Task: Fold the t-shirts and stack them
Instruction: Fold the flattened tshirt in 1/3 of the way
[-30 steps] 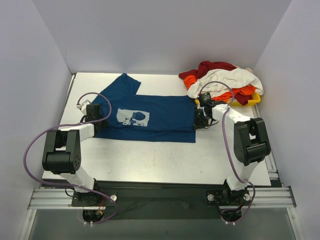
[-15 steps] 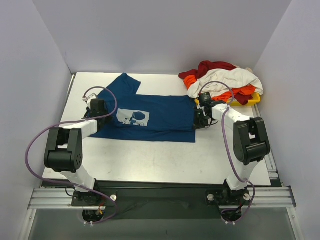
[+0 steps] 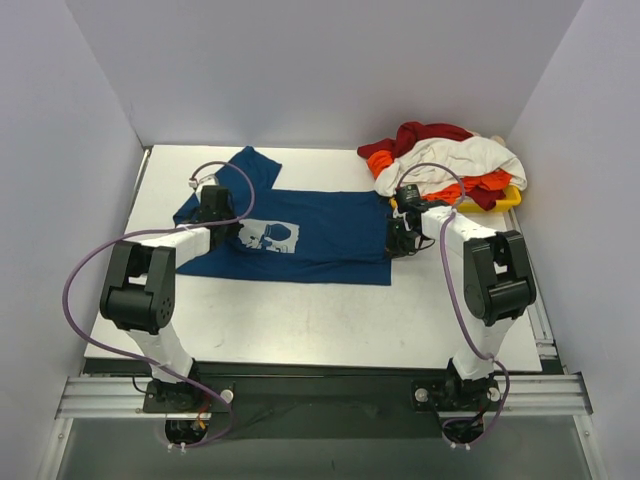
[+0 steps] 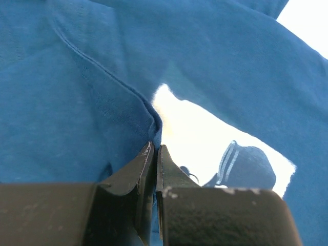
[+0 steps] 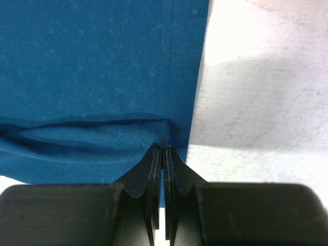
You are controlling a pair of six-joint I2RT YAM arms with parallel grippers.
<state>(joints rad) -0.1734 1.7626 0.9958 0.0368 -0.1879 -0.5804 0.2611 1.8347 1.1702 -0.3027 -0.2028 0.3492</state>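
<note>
We logged one dark blue t-shirt lying spread on the white surface, pale print up. We found the left tool clamped tight on a ridge of its cloth beside the print, the right tool clamped tight on its hemmed edge. We noted red, white and orange t-shirts heaped on a yellow tray, far right.
</note>
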